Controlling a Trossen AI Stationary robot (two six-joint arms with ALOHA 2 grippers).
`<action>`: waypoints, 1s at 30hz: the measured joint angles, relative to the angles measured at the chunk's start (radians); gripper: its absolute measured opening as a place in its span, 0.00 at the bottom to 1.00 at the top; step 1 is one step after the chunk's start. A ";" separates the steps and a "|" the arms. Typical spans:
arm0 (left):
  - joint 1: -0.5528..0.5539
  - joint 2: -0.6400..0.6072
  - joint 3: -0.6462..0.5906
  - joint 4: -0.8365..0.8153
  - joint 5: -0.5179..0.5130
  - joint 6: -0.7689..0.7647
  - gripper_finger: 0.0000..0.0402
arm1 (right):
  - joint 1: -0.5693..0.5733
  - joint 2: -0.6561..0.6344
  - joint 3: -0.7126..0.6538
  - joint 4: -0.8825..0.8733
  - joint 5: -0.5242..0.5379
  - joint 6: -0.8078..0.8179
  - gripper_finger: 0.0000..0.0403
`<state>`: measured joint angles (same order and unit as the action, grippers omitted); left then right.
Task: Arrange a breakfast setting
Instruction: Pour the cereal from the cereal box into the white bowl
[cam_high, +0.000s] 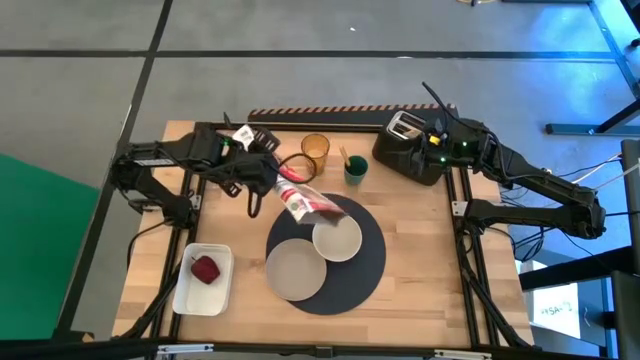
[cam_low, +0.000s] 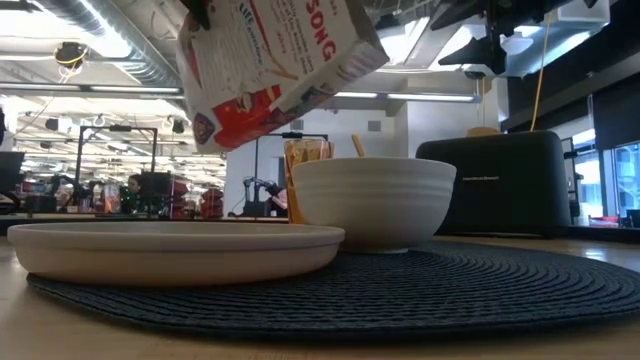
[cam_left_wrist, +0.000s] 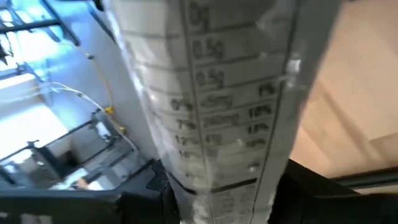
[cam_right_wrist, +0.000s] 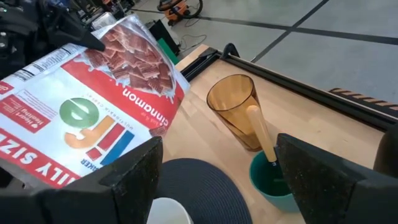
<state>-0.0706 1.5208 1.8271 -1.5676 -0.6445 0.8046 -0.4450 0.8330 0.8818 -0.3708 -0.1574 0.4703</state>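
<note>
A round dark grey mat (cam_high: 365, 275) holds a small white bowl (cam_high: 337, 238) and a flat white plate (cam_high: 295, 268). My left gripper (cam_high: 270, 182) is shut on a red and white cereal bag (cam_high: 310, 202), which slants over the bowl's far left rim; the bag hangs above the bowl in the low view (cam_low: 275, 65). The amber tumbler (cam_high: 315, 150) stands on the wood behind the mat. The orange-handled spoon (cam_right_wrist: 261, 134) stands in a green cup (cam_high: 355, 172). My right gripper (cam_right_wrist: 217, 180) is open and empty, above the black toaster (cam_high: 410, 150). My left gripper pinches the cereal bag between its two fingers, on the bag's end nearest the arm (cam_high: 285, 190); its narrow nutrition panel (cam_left_wrist: 224, 124) faces the wrist camera. The fingers slant down from the table's left. The bag is lifted clear and tilts down toward the bowl.
A white rectangular tray (cam_high: 190, 290) with a dark red thing in it lies at the near left. The black toaster stands at the far right. Bare wood lies right of the mat and along the near edge.
</note>
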 joint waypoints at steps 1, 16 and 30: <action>-0.007 0.000 0.000 0.000 -0.015 0.013 0.41 | 0.000 0.000 0.000 0.000 -0.001 -0.002 0.76; -0.002 -0.001 0.000 -0.002 0.104 -0.178 0.41 | 0.031 0.002 0.000 0.078 -0.080 0.022 0.76; 0.125 -0.002 0.000 0.101 0.366 -0.381 0.40 | 0.360 0.253 0.229 0.205 0.088 -0.246 0.76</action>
<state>0.0546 1.5192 1.8271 -1.4671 -0.2782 0.4238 -0.0848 1.0855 1.1103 -0.1661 -0.0695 0.2239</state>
